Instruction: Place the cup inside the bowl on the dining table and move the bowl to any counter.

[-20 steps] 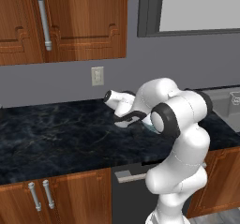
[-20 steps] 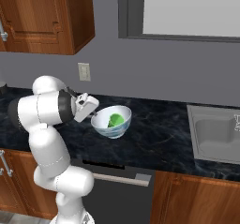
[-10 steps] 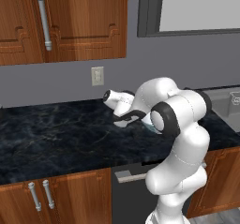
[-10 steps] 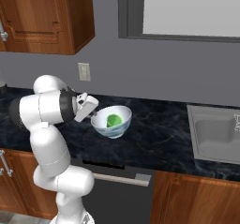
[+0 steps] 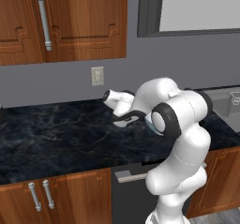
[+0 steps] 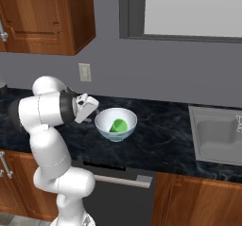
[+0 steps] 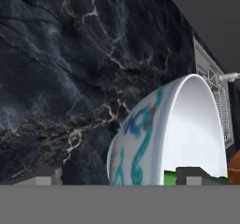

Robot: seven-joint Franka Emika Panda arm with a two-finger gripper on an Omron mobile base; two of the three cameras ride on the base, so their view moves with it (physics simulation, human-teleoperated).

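The gripper, left of centre in the right base view, has let go of the bowl's near rim, one finger inside. The cup lies in it, on the counter. Judged: final step; next, back the gripper away.

nothing readable is showing up anywhere here, no labels, brands or numbers. the wide pale bluish-white glassy bowl is wearing teal swirly markings on its outer side, but they're just decoration and aren't spelling out any letters.
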